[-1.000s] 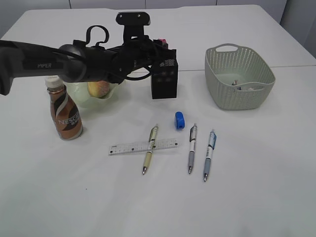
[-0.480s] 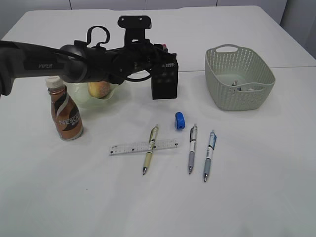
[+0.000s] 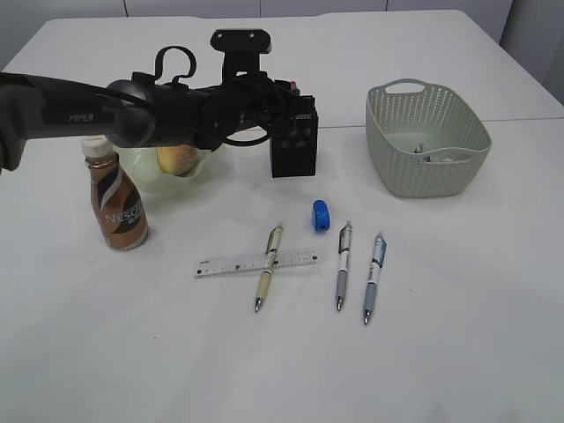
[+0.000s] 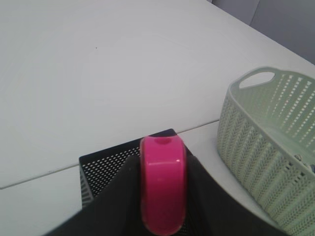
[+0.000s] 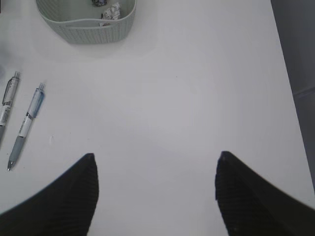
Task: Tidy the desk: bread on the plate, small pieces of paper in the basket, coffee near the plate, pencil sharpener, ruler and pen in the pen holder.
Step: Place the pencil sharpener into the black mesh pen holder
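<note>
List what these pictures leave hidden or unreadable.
- Plate and bread: exterior view, mostly covered by the left arm.
- Pen holder interior: left wrist view, blocked by the left pincer and the pink object it grips.
- Ruler markings: too small.
- Basket: right wrist view, cropped at top.

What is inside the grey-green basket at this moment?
The basket holds crumpled paper pieces, lying on its floor near one wall. Its near wall covers part of the floor in every view, so anything else there cannot be seen.

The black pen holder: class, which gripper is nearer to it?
Left. The left gripper holds a pink sharpener just above the pen holder; the right gripper hangs open over bare table, away from it.
</note>
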You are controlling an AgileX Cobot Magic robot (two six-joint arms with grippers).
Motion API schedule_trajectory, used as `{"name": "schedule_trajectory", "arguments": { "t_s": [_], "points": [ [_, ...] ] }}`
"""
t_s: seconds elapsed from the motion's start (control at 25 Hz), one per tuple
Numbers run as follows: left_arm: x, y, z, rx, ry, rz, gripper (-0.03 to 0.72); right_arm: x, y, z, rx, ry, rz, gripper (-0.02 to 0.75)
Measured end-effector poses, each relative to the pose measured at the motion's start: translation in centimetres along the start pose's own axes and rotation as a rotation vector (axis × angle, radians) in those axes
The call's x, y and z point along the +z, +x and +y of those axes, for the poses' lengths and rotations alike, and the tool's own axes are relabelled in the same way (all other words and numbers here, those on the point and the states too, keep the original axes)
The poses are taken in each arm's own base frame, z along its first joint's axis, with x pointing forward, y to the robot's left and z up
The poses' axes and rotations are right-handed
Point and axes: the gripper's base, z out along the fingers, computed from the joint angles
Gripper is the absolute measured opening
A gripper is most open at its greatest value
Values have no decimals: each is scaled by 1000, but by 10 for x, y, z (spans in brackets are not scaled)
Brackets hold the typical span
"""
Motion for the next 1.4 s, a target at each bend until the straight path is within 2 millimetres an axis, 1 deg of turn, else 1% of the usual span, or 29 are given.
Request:
{"name": "schedule_trajectory", "arguments": {
  "t_s": [0.28, 0.48, 0.6, 1.04, 1.24, 1.32, 1.4],
  "points": [
    [0, -2, 0, 0, 4, -19, 199, 0, 0, 0, 0, 0, 0, 573],
    [0, -5, -1, 0, 11, -56, 248, 0, 0, 0, 0, 0, 0, 574],
    [0, -7, -1, 0, 15, -73, 262, 0, 0, 0, 0, 0, 0, 574],
    [0, -7, -1, 0, 15, -73, 267, 0, 0, 0, 0, 0, 0, 573],
    [-1, -3, -1, 35, 13, -25, 267, 0, 0, 0, 0, 0, 0, 574],
    [-3, -7, -3, 66, 15, -9, 267, 0, 0, 0, 0, 0, 0, 573],
    [-8, -18, -5, 80, 16, -11, 267, 0, 0, 0, 0, 0, 0, 574]
  ]
}}
